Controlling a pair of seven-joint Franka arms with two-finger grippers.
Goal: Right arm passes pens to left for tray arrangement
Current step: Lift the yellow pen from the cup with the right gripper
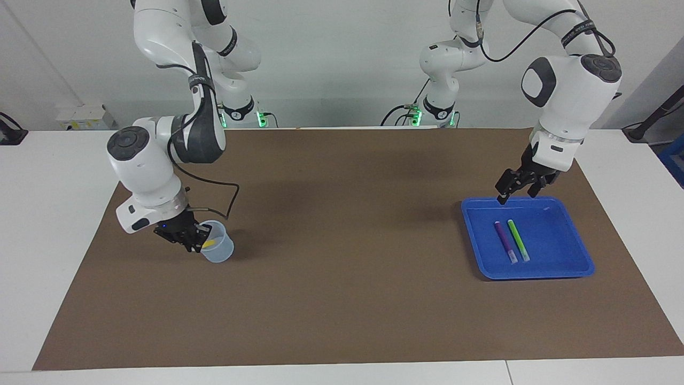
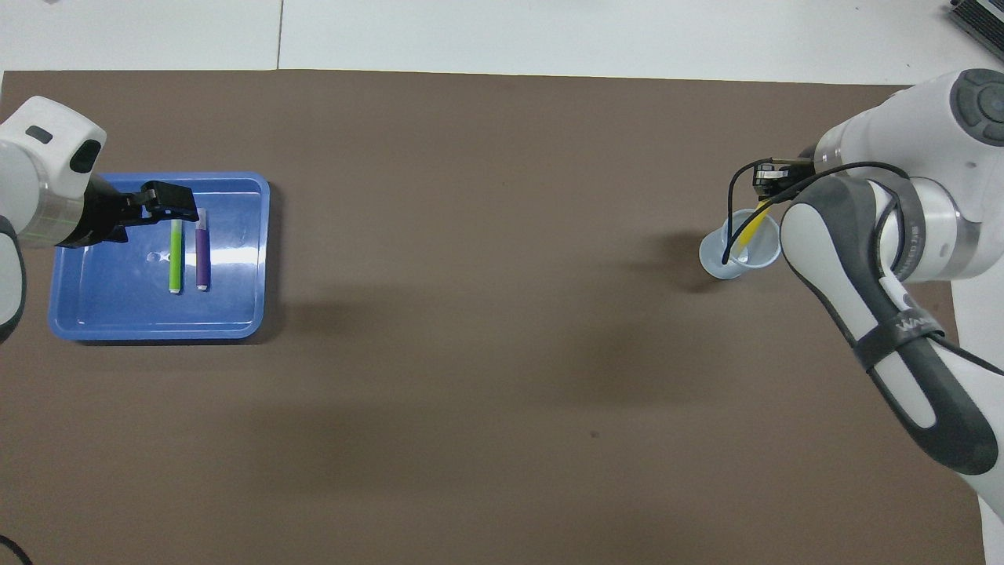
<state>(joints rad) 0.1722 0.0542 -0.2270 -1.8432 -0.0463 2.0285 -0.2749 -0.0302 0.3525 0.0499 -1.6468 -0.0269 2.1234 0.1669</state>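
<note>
Tray (image 2: 235,314): blue plastic, glossy, white glare streaks on its floor. Purple pen (image 2: 202,249) & green pen (image 2: 176,255): smooth plastic, slight sheen, pale whitish ends. Yellow pen (image 2: 749,230): smooth plastic too. Cup (image 1: 220,251): translucent bluish plastic, thin-looking wall, see-through. Mat (image 1: 342,267): brown, matt, paper- or felt-like, no shine. Table (image 1: 53,176) around it: white, smooth, low sheen. Arm shells: glossy white plastic w/ dark grey matt parts; cables look like black rubber.
</note>
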